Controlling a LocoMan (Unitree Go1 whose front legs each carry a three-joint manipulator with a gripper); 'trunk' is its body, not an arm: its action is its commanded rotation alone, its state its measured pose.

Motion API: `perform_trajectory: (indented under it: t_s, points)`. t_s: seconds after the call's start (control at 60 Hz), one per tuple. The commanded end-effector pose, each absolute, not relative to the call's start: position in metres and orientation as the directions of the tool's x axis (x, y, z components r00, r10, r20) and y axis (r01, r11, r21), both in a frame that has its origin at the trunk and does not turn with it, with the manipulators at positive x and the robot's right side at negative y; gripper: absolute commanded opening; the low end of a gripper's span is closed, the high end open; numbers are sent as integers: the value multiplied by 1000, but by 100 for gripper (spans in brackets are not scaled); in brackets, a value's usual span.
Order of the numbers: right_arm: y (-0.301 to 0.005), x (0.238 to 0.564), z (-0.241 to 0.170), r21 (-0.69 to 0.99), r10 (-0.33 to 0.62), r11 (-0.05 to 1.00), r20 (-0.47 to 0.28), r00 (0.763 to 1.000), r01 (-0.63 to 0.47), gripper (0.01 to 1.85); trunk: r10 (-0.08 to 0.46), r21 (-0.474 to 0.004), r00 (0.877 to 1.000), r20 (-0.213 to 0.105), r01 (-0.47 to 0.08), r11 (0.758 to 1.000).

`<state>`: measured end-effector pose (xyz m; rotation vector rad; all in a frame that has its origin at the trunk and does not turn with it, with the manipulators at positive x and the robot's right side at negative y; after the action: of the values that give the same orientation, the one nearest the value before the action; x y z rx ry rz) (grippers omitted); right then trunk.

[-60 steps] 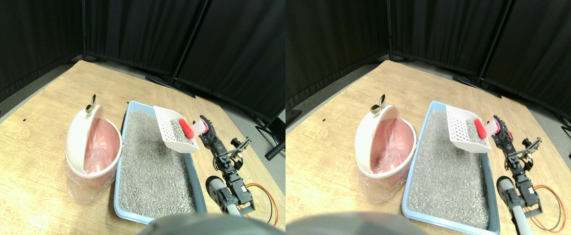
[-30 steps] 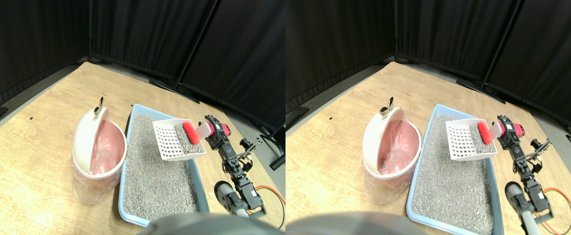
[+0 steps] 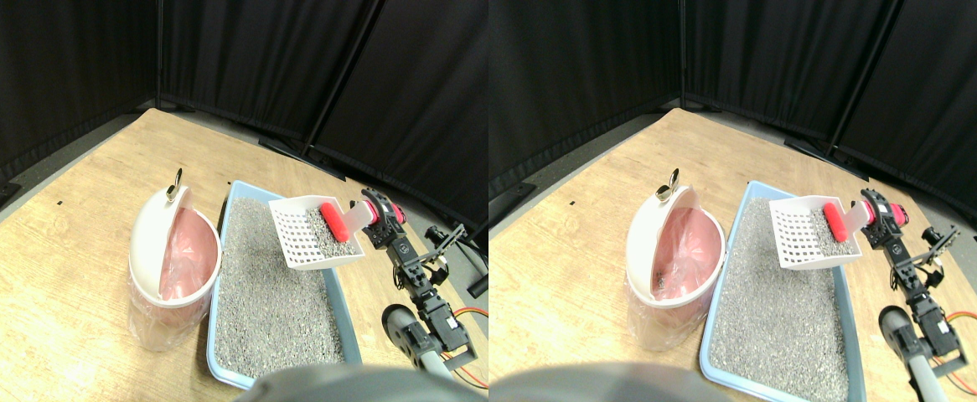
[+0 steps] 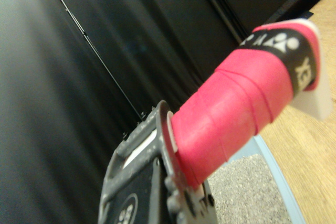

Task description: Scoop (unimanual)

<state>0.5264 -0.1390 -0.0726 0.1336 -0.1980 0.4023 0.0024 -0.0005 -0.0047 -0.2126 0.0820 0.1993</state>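
- While the right gripper [image 3: 378, 219] hangs above the far right edge of the litter tray [image 3: 222, 251], we see its fingers closed on the red-wrapped handle [image 3: 336, 223] of the white scoop [image 3: 314, 241].
- We find the scoop lifted clear of the grey litter [image 3: 266, 285], over the far right part of the tray, its slotted floor tipped toward the bin side and a little litter lying in its back corner.
- We see the handle running from the fingers into the scoop's rear wall; in the wrist view the red wrap [image 4: 231, 114] fills the middle and passes right beside the dark jaw frame, with a black band near its end.
- We note the blue tray lying lengthwise on the wooden table [image 3: 53, 251], filled with litter almost to its rim; a corner of it and the litter also shows in the wrist view [image 4: 252, 192].
- We place the white bin [image 3: 172, 268] just beside the tray's left edge, its swing lid tilted open and a pink bag lining [image 3: 183, 260] showing inside.
- We spot a small metal clip [image 3: 174, 184] standing at the far rim of the bin.
- We see an orange cable [image 3: 472, 314] on the table near the arm's base, at the right, and black curtains [image 3: 245, 59] closing the far side.
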Motion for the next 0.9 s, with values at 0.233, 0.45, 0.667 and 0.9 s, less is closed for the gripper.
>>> perform_trajectory:
  t_s: [0.233, 0.45, 0.667, 0.9]
  points:
    - [-138, 531, -46, -22, 431, 889, 385, 816, -458, 5, 214, -206, 974, -79, -226, 952]
    - [-135, 531, -47, 40, 414, 890, 352, 840, -455, 5, 230, -210, 970, -79, -242, 947]
    - [-128, 527, -57, 142, 376, 892, 291, 880, -429, 5, 258, -216, 962, -84, -270, 938]
    - [-112, 524, -60, 138, 398, 890, 233, 888, -435, 5, 309, -229, 946, -95, -323, 918]
